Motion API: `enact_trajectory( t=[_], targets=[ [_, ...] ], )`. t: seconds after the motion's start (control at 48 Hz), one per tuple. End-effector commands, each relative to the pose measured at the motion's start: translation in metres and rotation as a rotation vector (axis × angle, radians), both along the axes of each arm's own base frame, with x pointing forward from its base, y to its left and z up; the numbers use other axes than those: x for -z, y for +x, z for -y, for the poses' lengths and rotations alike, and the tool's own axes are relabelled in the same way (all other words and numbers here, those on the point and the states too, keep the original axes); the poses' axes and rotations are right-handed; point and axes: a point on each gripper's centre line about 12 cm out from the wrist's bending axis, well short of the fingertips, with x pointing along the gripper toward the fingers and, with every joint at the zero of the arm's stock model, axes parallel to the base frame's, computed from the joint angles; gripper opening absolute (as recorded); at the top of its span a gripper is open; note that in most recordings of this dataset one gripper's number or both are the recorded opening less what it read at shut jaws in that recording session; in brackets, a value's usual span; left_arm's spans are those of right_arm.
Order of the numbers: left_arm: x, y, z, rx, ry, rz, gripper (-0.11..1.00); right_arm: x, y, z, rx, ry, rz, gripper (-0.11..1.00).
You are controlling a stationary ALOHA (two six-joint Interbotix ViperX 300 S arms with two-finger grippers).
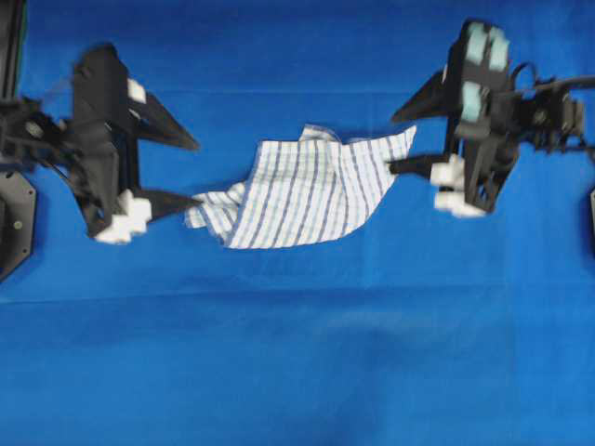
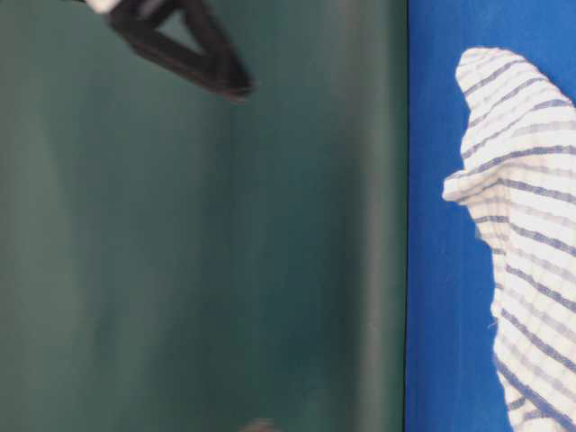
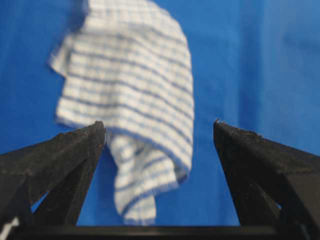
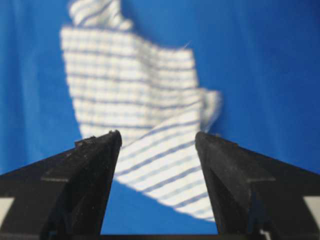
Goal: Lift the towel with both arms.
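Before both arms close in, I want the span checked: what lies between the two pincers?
Only the crumpled checked towel on the blue cloth, between the left pincer and the right pincer; the overhead view shows it.

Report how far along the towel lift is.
Done: both arms have their hands at opposite ends of the towel. In hand: the left hand and right hand are open, each with the nearest towel end in front of its fingers; neither grips cloth. Left: close both hands on the ends and raise the towel, which lies crumpled on the blue cloth.
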Motion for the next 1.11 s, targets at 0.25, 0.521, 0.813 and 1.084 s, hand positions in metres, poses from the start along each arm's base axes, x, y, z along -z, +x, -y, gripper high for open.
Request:
enact_trajectory(
  t=[0.25,0.521,0.813,1.084],
  targets=[
    [0.074,0.012,0.011,0.037,0.001,-0.088,0.93,0.064,0.015,-0.01,-0.05,0.021,-0.055,0.64],
    [0.12,0.024,0.011,0.037,-0.003,-0.21,0.93,0.122,0.028,-0.018,-0.082,0.037,-0.154,0.64],
    [0.143,0.032,0.01,0.034,-0.002,-0.227,0.93,0.156,0.042,-0.019,-0.099,0.05,-0.146,0.64],
    [0.146,0.033,0.011,0.035,-0.002,-0.229,0.92,0.17,0.047,-0.014,-0.088,0.056,-0.153,0.64]
  ],
)
